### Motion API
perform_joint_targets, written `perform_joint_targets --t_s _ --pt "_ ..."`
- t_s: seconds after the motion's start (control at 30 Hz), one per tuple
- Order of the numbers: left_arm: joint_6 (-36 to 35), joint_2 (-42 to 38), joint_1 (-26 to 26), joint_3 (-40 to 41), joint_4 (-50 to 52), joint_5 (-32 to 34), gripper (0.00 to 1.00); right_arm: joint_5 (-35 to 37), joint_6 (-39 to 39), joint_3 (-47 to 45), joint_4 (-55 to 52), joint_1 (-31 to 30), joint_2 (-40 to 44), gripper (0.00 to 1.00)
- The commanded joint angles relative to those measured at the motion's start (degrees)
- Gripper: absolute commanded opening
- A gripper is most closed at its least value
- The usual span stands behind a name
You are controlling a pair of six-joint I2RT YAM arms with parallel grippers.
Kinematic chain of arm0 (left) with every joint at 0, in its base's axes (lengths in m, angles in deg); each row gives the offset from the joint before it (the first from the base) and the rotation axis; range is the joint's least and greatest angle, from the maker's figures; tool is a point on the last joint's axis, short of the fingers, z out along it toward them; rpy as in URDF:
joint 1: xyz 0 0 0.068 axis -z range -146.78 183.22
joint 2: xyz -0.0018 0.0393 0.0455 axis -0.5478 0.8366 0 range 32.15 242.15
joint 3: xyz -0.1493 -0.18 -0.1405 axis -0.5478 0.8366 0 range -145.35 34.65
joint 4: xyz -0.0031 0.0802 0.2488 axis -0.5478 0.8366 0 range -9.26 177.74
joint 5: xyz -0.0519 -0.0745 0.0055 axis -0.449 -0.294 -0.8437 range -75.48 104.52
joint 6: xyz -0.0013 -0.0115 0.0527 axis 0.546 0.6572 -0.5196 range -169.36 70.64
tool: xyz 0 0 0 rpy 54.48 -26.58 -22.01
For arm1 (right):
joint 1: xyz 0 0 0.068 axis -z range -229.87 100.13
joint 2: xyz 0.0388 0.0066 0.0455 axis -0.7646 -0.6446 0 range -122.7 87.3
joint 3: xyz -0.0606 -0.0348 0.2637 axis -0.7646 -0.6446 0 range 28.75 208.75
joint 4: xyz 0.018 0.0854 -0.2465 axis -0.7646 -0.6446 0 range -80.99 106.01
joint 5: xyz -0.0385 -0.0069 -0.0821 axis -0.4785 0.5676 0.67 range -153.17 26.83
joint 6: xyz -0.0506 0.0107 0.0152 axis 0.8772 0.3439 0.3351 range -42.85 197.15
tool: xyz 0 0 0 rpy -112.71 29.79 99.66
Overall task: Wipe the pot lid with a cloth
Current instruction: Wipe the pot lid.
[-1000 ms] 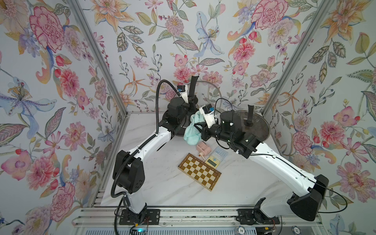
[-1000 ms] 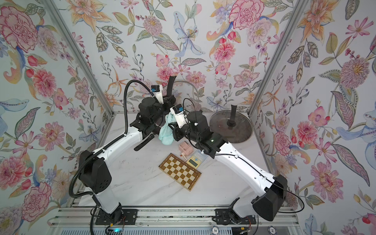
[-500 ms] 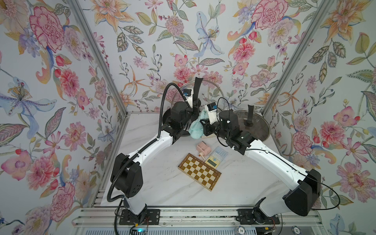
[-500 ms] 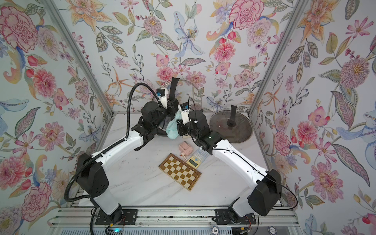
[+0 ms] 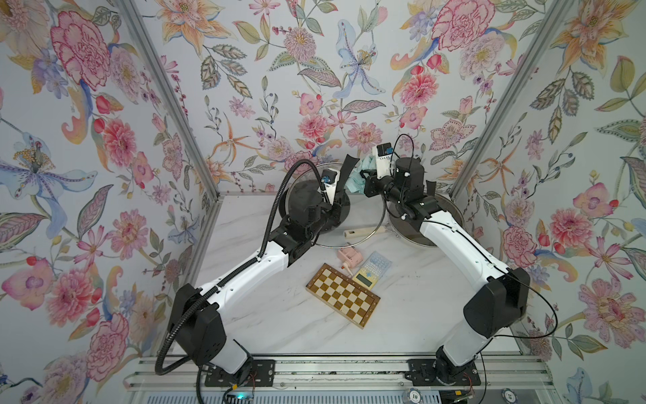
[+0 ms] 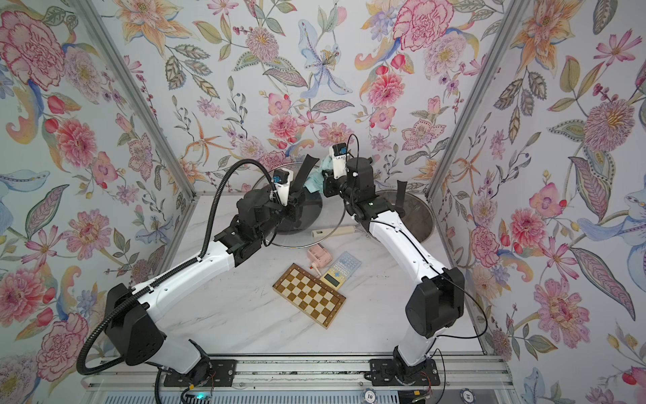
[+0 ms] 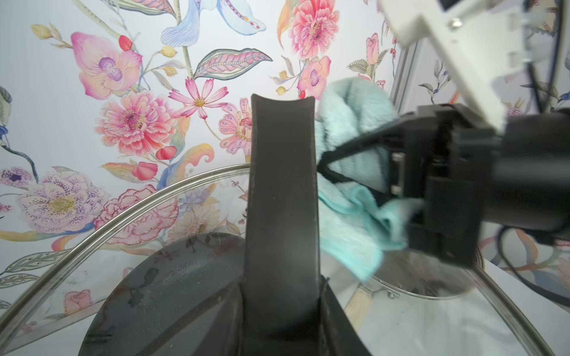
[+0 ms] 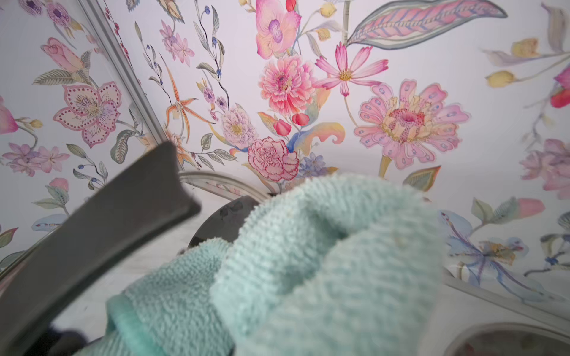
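Looking down in both top views, we see the left gripper (image 5: 338,199) clamped on the black handle (image 5: 349,164) of the pot lid (image 5: 363,217), which stands tilted near the back wall, while the right gripper (image 5: 364,176) pinches the bunched cloth (image 5: 356,180) just beside that handle. From the left wrist we find the cloth (image 7: 348,209) hanging beside the handle (image 7: 282,200), squeezed by the right gripper (image 7: 325,163). From the right wrist the cloth (image 8: 324,262) fills the foreground, hiding the jaws.

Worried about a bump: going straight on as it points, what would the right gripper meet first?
Likely the black lid handle; the cloth clamped in the right gripper would touch it first. Depth is unclear.
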Motion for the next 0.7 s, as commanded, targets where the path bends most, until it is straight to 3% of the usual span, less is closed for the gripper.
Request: perform_joint_targets --t_s 0.0,0.17,0.4,0.67 --pt "-1.05 -5.85 2.19 -2.06 -13.16 -2.48 0.0 -4.02 -1.12 3.4 1.67 -0.39 -4.79 0.0" --pt "-1.41 -6.47 2.71 -1.69 -12.36 2.55 0.0 -5.96 -1.96 4.15 2.18 -0.35 -5.85 0.0" --pt "-4.64 -5.08 2.51 -3.32 -12.28 11.63 0.0 -2.52 1.17 -10.03 -2.52 0.05 6.44 0.0" --pt "-2.82 0.8 0.34 -9.21 -13.71 8.76 0.0 4.34 -4.45 -26.62 -5.75 -3.73 21.06 0.0"
